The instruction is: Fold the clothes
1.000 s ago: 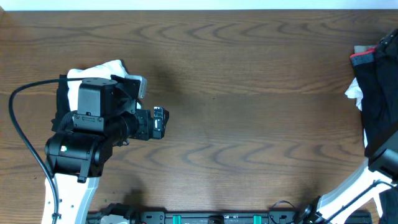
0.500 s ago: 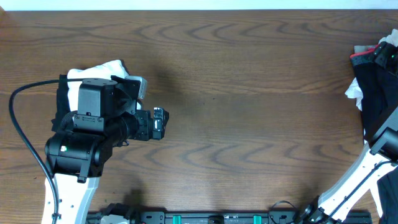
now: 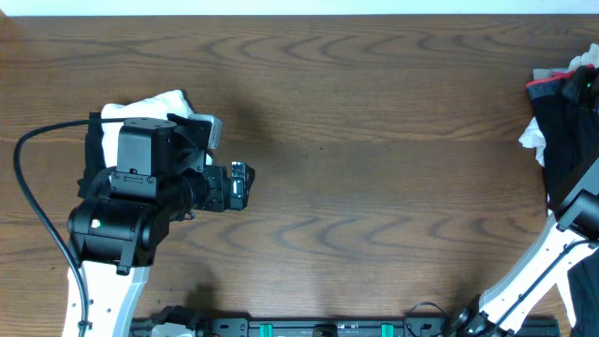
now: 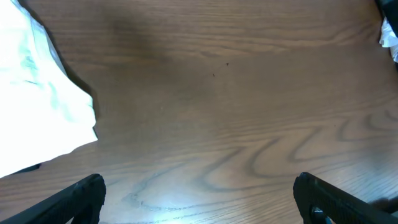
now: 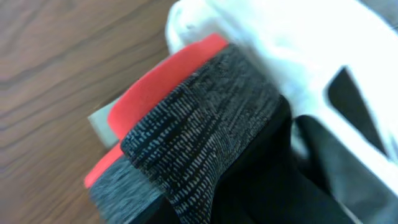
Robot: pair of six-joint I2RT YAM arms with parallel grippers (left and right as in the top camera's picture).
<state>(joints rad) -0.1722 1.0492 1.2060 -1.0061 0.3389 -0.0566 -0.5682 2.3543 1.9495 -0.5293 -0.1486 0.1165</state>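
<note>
Though tiny overhead, waistband (image 5: 199, 118) weave shows in R wrist.

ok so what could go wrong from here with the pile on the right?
1. The grey-and-red waistband lies bunched against a white garment; a pull may drag both, or slip off a thin fold.
2. The black trousers run out of the overhead frame on the right, so a snag there would go unseen.
3. The left fingers stand open far across the table; no second hold to spread the cloth.
</note>
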